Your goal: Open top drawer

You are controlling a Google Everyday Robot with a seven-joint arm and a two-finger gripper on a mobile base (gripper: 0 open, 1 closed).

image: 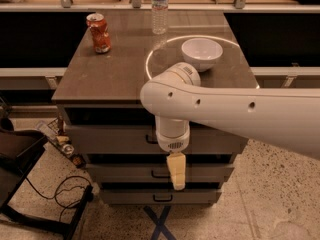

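Observation:
The top drawer is the uppermost of three grey-taupe drawers in the cabinet, and its front sits flush with the cabinet. Its small black pull shows just left of my wrist, which partly covers it. My white arm reaches in from the right across the cabinet's front edge. The gripper hangs pointing down in front of the cabinet. In the picture it lies just below and right of the top drawer's pull, over the middle drawer. The bottom drawer is below it.
On the cabinet top stand a red soda can, a clear water bottle and a white bowl. A dark chair and a cable lie on the floor at the left. A blue cross marks the floor.

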